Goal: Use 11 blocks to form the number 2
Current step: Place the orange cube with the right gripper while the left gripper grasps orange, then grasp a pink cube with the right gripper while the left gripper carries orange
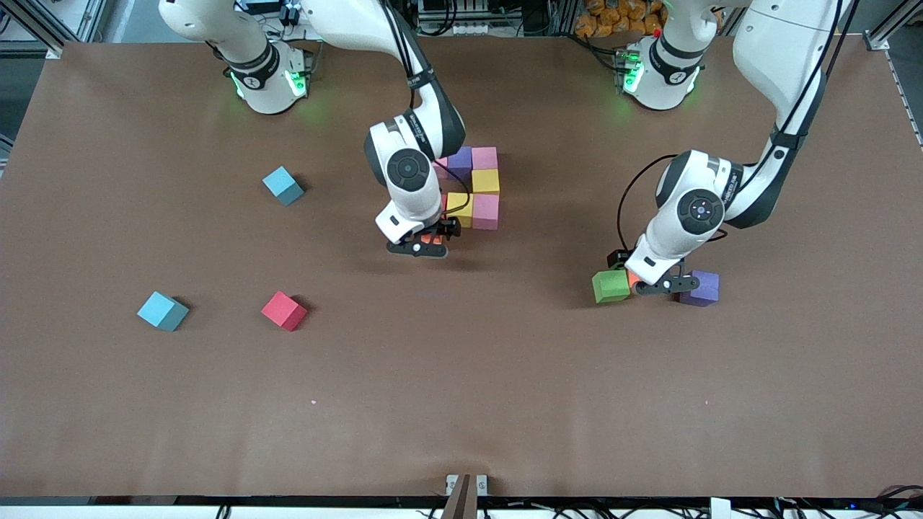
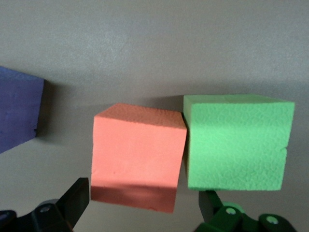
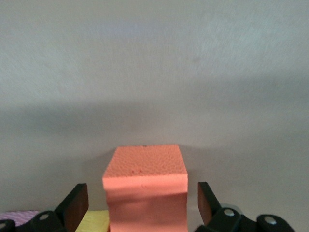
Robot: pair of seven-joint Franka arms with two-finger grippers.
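A partial number 2 stands mid-table: purple (image 1: 459, 160), pink (image 1: 484, 157), yellow (image 1: 486, 181), yellow (image 1: 459, 207) and pink (image 1: 485, 211) blocks touching. My right gripper (image 1: 425, 244) is low at the cluster's nearer corner. It is open around an orange block (image 3: 145, 188), with a gap at each finger; the block rests beside the yellow one (image 3: 94, 220). My left gripper (image 1: 652, 282) is down toward the left arm's end of the table, open astride another orange block (image 2: 139, 154) that touches a green block (image 2: 236, 142). A purple block (image 2: 17, 113) lies apart beside it.
A red block (image 1: 283, 310) lies loose toward the right arm's end, nearer the camera. Two teal cubes (image 1: 283, 185) (image 1: 162, 311) sit in that same part of the brown table (image 1: 461, 404).
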